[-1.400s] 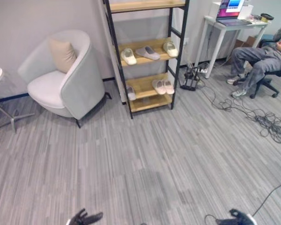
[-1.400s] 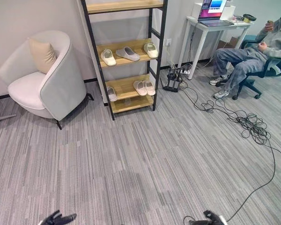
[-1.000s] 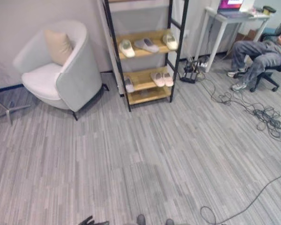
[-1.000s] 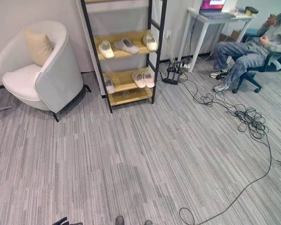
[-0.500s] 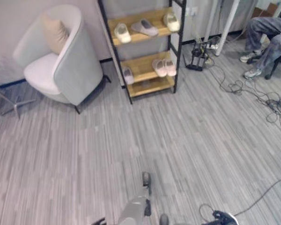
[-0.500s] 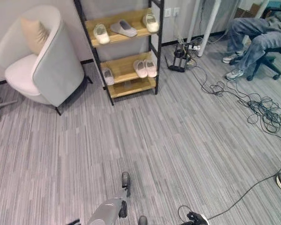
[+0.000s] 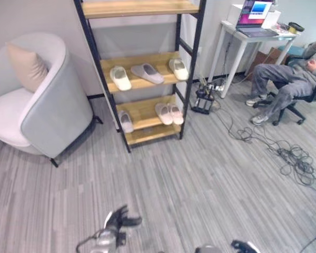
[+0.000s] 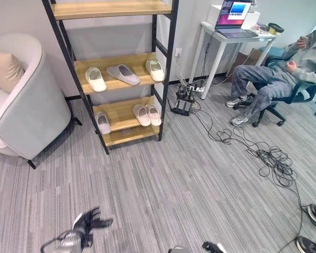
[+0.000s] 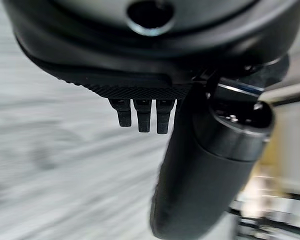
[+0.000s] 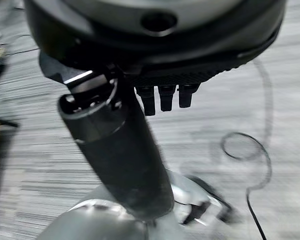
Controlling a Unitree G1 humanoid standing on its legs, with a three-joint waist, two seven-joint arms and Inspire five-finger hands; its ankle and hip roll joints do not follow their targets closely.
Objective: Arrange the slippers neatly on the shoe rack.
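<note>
Left eye view has swung up and toward the black-framed shoe rack with wooden shelves (image 7: pixel 142 79), which now sits nearer and more central than a moment ago; that is the camera moving, not the furniture. On the middle shelf lie a cream slipper (image 7: pixel 120 78), a grey slipper (image 7: pixel 147 73) turned crosswise, and another cream slipper (image 7: pixel 178 69); on the lower shelf a single pale slipper (image 7: pixel 125 121) lies well apart from a pale pair (image 7: pixel 169 113) set side by side. The left hand (image 7: pixel 119 220) has moved across low over the grey striped floor (image 7: pixel 200 174), its fingers spread and holding nothing, as its wrist view confirms with straight fingers (image 9: pixel 142 115). The right hand (image 10: pixel 140 95) shows straight, empty fingers too, hanging over the floor. A pale armchair with a beige cushion (image 7: pixel 37 105) stands left of the rack, and a person seated on an office chair (image 7: pixel 289 79) is near a white counter bearing a laptop (image 7: pixel 253 31). Judging from this, the robot is approaching; straightening the crosswise grey slipper and the lone one probably remains.
</note>
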